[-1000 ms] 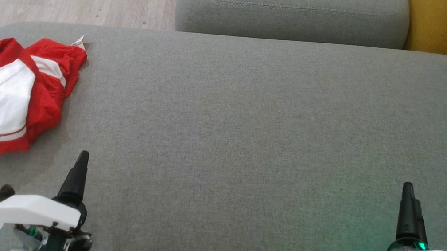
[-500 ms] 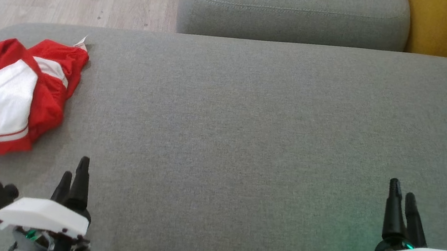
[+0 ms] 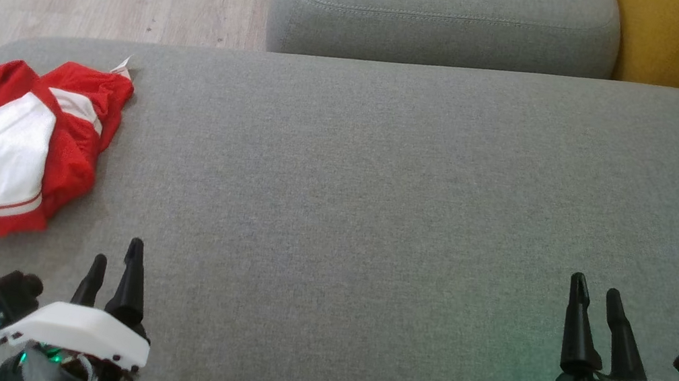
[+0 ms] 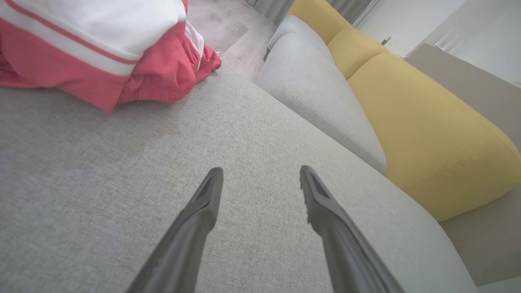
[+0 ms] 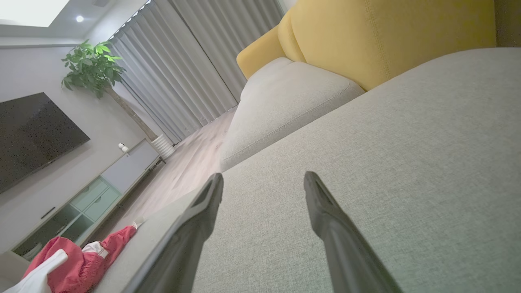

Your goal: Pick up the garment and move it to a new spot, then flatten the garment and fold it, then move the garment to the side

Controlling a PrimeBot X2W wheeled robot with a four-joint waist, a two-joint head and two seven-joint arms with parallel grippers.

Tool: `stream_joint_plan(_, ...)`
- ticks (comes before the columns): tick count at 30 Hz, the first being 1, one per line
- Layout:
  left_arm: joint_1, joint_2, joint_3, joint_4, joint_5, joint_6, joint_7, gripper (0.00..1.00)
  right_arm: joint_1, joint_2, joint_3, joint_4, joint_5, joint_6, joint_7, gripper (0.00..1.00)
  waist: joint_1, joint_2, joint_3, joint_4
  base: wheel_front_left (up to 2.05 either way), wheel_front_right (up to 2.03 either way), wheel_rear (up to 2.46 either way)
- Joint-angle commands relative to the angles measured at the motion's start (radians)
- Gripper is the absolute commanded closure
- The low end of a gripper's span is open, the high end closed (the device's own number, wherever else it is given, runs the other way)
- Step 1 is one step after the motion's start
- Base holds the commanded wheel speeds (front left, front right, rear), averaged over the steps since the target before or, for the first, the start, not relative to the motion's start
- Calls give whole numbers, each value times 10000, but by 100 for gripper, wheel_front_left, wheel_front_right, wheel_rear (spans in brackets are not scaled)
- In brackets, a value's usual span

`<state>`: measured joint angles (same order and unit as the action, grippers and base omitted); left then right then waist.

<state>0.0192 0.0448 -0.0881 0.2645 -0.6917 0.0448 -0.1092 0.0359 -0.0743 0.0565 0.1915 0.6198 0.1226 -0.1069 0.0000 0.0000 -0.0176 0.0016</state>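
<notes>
Head view, garment: the crumpled red-and-white mesh sports garment (image 3: pixel 12 149) lies bunched at the far-left edge of the wide grey fabric sofa seat (image 3: pixel 375 223).
Head view, left gripper (image 3: pixel 117 251): jaws spread, nothing held. The garment lies ahead of them and off to the left, near but apart.
Head view, right gripper (image 3: pixel 597 286): jaws spread and empty, well apart from the garment, across the seat.
Left wrist view, garment (image 4: pixel 101 49): it sits in the upper left, its red hem resting on the seat. The left gripper (image 4: pixel 261 170) has its jaws wide open over bare fabric, pointing past the heap's right side.
Right wrist view, garment (image 5: pixel 81 260): it shows small at the lower left, far beyond the right gripper (image 5: pixel 263 176), whose jaws stand open over bare seat.
Step in hand: probably the reach for the first pick-up.
Doing it well: swing the left jaws leftward onto the heap and pinch a raised red fold rather than the flat seat. Lift until the whole garment hangs clear before carrying it toward the open middle.
</notes>
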Motion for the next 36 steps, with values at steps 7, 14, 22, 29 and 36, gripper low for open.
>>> stream_joint_plan(7,-188,212,39,-372,1078,200,-305,0,-137,-193,249,-518,-1041,54,-318,0,0,0,-4,7,0,0,0)
stream_joint_plan(14,-153,236,-145,-285,1997,292,-509,0,-112,-198,335,-592,-1832,58,-523,0,0,0,-14,40,0,0,0)
stream_joint_plan(22,-144,296,-297,-320,3020,437,-743,0,-86,-216,427,-659,-2742,63,-759,0,0,0,-35,77,0,0,0)
stream_joint_plan(29,-77,319,-471,-491,4052,611,-977,0,35,-135,341,-593,-3339,69,-995,0,0,0,-62,72,0,0,0)
stream_joint_plan(36,-46,351,-613,-532,4945,750,-1182,0,66,-101,208,-461,-3868,73,-1202,0,0,0,-55,73,0,0,0)
